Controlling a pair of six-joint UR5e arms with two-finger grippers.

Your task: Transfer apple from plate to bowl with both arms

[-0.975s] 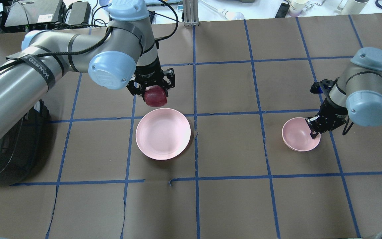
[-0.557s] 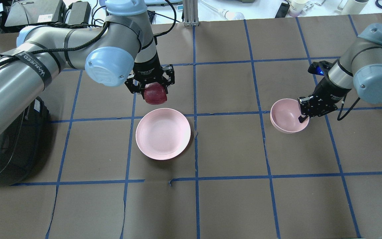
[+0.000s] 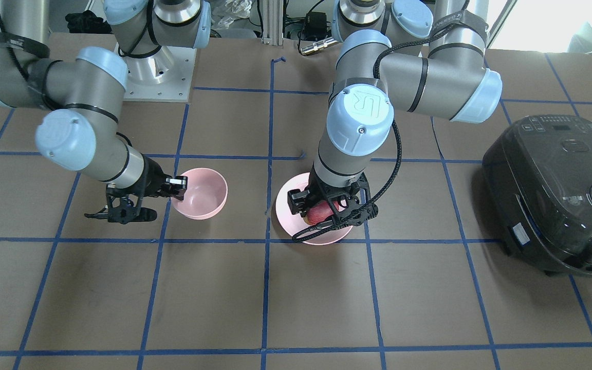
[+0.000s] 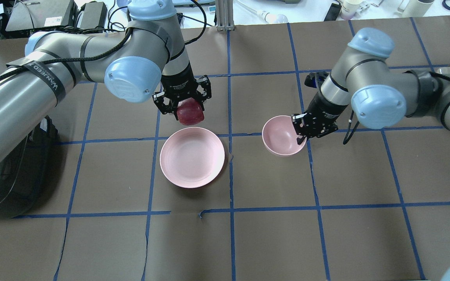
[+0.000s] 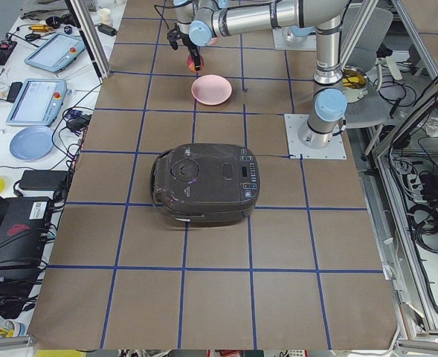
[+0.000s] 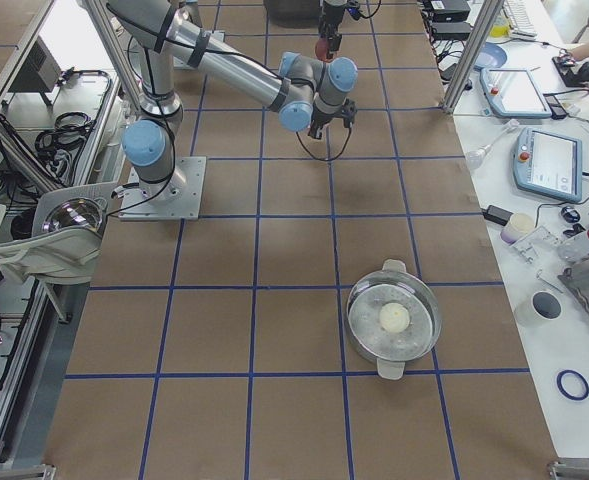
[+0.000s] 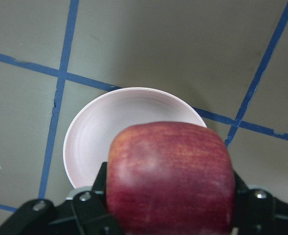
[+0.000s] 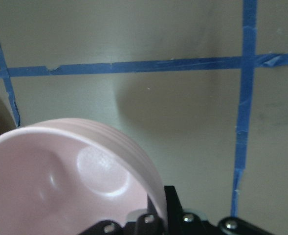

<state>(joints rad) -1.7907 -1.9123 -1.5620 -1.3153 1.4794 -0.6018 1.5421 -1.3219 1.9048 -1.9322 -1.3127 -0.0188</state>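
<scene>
- We find the plate (image 4: 192,158) nearest, lying flat on the brown table (image 4: 272,234).
- To its right and apart from it, the right gripper (image 4: 301,136) is closed on the rim of the bowl (image 4: 281,134). 1 finger sits inside the wall and 1 outside. The bowl hangs tilted, clear of the table.
- Farther back, the left gripper (image 4: 187,106) is clamped on the apple (image 7: 169,176) with its 2 fingers on opposite sides. We see the apple raised above the plate's far rim.
</scene>
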